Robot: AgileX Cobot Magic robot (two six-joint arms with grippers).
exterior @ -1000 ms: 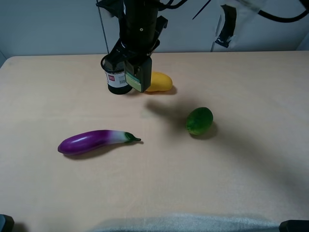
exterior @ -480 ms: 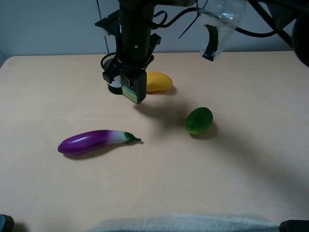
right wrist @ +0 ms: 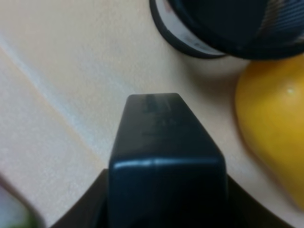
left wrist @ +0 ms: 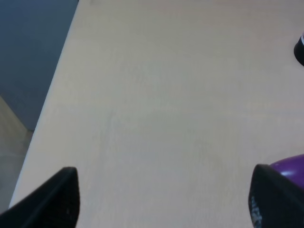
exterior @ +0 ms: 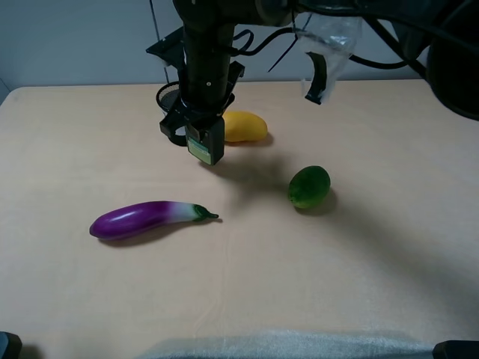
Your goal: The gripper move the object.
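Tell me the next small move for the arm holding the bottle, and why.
Probably shift the bottle toward the bare table nearer the camera before lowering: the right gripper is shut on it, seemingly lifted, with the mesh cup and yellow fruit close behind.

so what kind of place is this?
Probably a robot lab test bench: a pale table against a blank wall, plastic-looking eggplant, mango and lime as props, and the right gripper holding a bottle.
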